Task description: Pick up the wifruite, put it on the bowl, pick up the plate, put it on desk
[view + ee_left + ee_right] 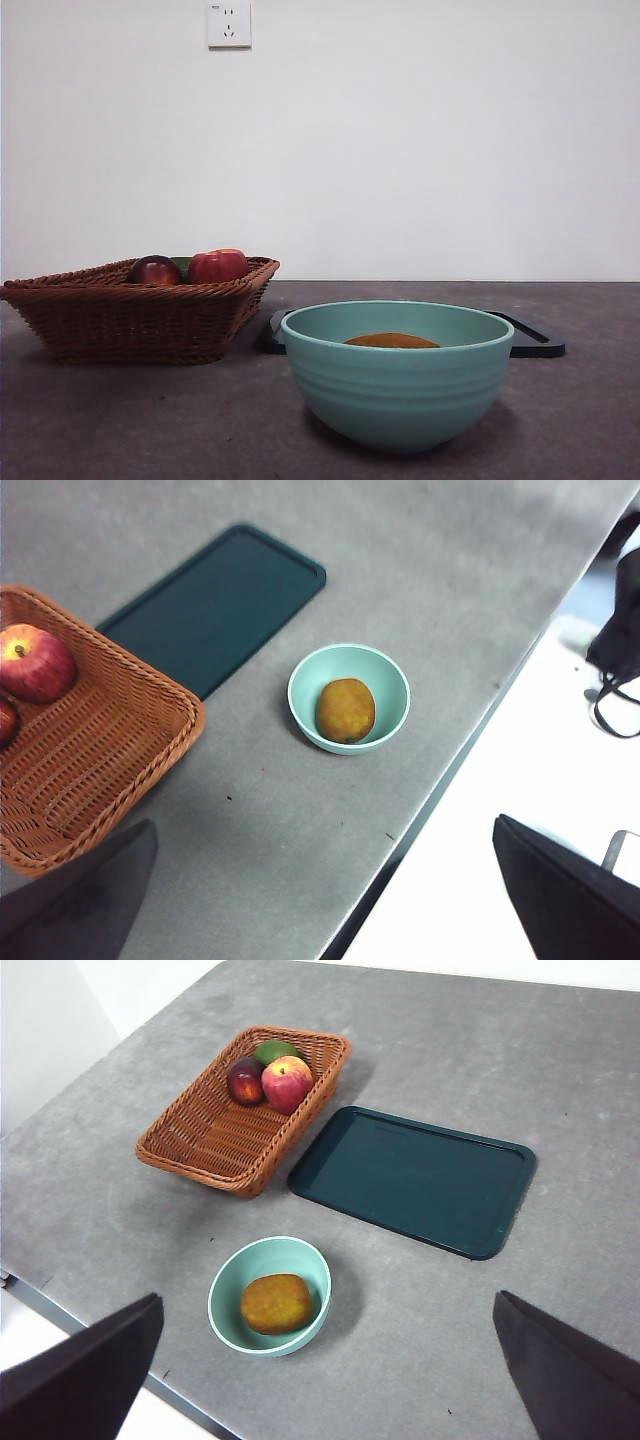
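The orange-yellow wifruite [277, 1303] lies inside the teal-green bowl [225, 1310] near the desk's front edge. In the front view only its top [391, 341] shows above the bowl's rim [397, 322], and it also shows in the left wrist view [345, 710]. A flat dark teal rectangular plate [412, 1177] lies on the grey desk [560, 1080] behind the bowl. My left gripper [323, 825] and my right gripper [328, 1297] are both open, empty and high above the table. Neither shows in the front view.
A wicker basket [120, 310] stands at the left beside the plate. It holds a shiny red apple [286, 1082], a dark maroon fruit [245, 1081] and a green fruit [273, 1051]. The desk's front edge [440, 780] runs close to the bowl.
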